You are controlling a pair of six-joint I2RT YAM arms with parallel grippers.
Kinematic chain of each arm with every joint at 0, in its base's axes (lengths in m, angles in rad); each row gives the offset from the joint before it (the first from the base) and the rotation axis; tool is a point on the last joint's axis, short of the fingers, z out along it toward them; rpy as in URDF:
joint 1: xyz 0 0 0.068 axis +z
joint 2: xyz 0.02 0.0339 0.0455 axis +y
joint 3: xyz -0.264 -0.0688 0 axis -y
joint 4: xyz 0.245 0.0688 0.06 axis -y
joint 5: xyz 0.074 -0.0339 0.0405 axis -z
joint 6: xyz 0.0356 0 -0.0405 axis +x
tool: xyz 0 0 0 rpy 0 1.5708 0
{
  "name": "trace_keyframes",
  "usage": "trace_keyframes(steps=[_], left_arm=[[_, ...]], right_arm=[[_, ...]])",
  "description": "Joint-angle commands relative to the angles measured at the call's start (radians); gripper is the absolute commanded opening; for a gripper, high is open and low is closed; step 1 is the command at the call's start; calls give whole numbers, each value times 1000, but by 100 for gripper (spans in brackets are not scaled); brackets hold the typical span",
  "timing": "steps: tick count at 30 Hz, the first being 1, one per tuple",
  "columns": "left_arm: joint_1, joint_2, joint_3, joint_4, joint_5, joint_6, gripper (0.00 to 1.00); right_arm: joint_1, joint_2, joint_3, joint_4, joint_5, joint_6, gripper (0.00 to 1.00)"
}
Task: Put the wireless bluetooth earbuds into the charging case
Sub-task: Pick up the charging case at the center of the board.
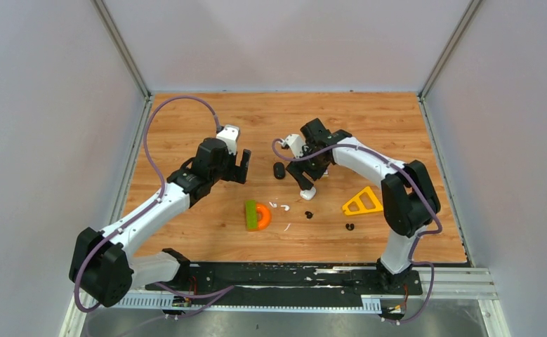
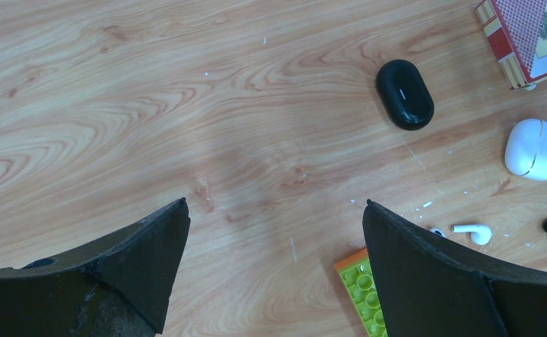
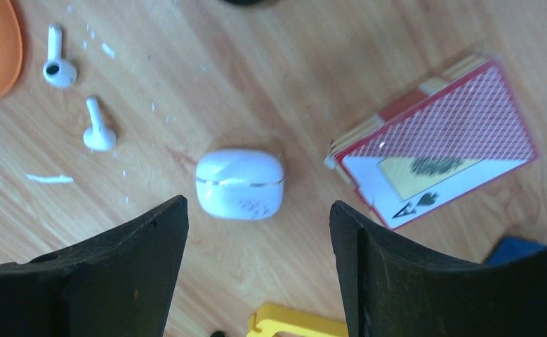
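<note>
A closed white charging case lies on the wooden table, just beyond the tips of my right gripper. That gripper is open with nothing between its fingers, and hangs over the white case in the top view. A closed black charging case lies further left. Two white stemmed earbuds lie left of the white case. Two black earbuds lie nearer the front. My left gripper is open and empty above bare wood, left of the black case.
A red playing-card box lies right of the white case. A green brick on an orange ring sits front centre, with a yellow triangle to the right. A thin white sliver lies near the white earbuds. Grey walls enclose the table.
</note>
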Motion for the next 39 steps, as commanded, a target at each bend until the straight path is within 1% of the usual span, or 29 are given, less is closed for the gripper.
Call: trace_keyframes(steps=[1,4,9,15,22,23,25,26,28,31,34,36,38,39], left_arm=[[-2,-7,17,14,2,-20,100],[-2,-4,17,12,3,-22,100],[-2,-6,13,14,-2,-20,100],[-2,-6,12,15,1,-16,100],[-2,-9,9,20,8,-11,100],[-2,-10,9,21,11,-11,100],[-1,-8,9,22,14,-11,100],[-2,-7,9,23,17,-11,99],[-2,-6,6,29,27,-11,99],[-2,-3,-6,56,49,-24,97],[-2,-9,-18,99,112,-26,96],[-2,-22,-33,151,190,-28,96],[-2,-34,-49,216,294,-30,95],[-2,-38,-57,242,377,-32,94]], right_arm=[[23,-106,-84,16,61,-2,75],[27,-96,-106,25,65,-1,77],[45,-57,-111,35,61,-8,76],[59,-2,-95,45,83,-15,72],[67,23,-126,70,101,-24,67],[68,22,-131,73,104,-25,66],[69,20,-139,78,100,-30,60],[68,19,-141,79,93,-33,56],[68,18,-143,78,74,-41,45],[69,-9,-146,79,57,-48,37],[66,-71,-143,55,2,-59,34],[57,-128,-132,18,-82,-68,34],[32,-190,-112,-40,-221,-85,34],[7,-209,-99,-77,-313,-94,34]])
